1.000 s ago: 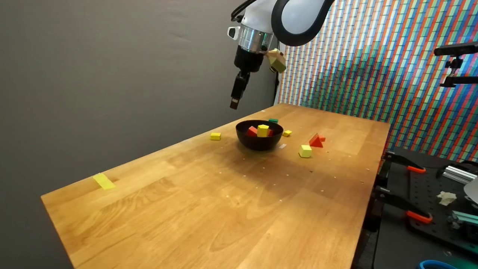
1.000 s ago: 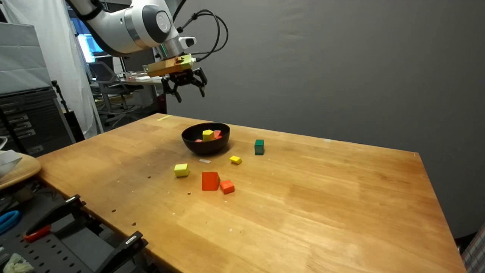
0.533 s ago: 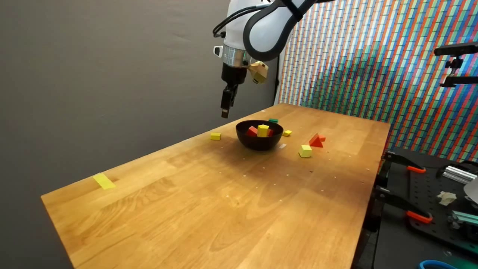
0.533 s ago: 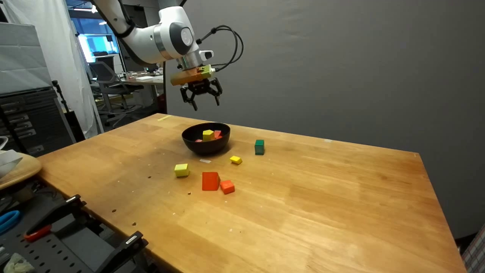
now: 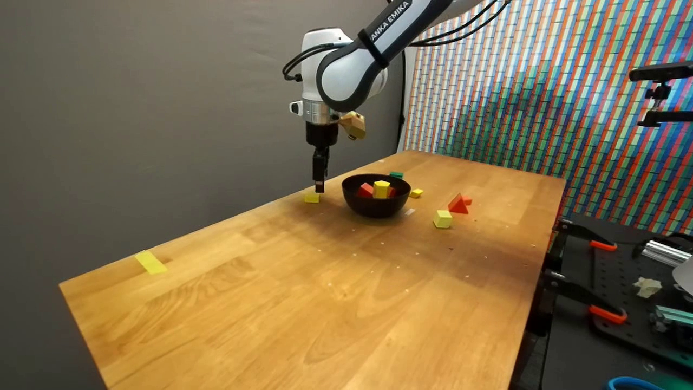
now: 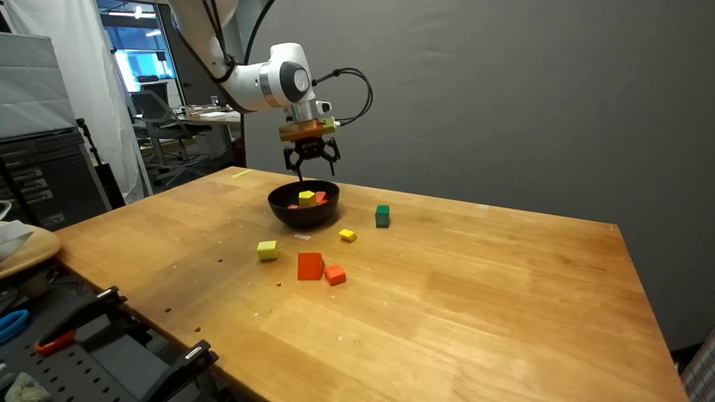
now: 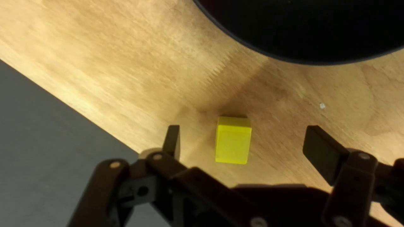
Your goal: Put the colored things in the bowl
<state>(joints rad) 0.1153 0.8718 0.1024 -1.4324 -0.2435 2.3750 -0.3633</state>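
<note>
My claw [image 6: 317, 175] hangs pointing straight down, spread wide, and the wrist view is lovely: there's the yellow block [image 7: 233, 145], showing between the two fingers [image 7: 322, 154], a gap on either side! It's on the worktop [image 5: 303, 314], close to the edge, with the black bowl [image 5: 374, 209] near it. Whether the fingertips stand above the block or level with it, from out here I can't tell.

Into the bowl I look: a yellow piece [image 5: 381, 190] sits in there with red pieces [image 5: 365, 190], clear in both exterior views. And plenty of colour outside! In an exterior view I've got the teal block [image 6: 382, 218] upright, a small yellow chip [image 6: 347, 235] near the bowl, a pale yellow cube [image 6: 267, 250] nearer that camera, and then the red wedge [image 6: 310, 267] with a little orange-red block [image 6: 335, 275] right beside it; whether those two touch, I can't say. Well apart from the lot, a flat yellow strip [image 5: 151, 262] lies at the worktop's edge.
</note>
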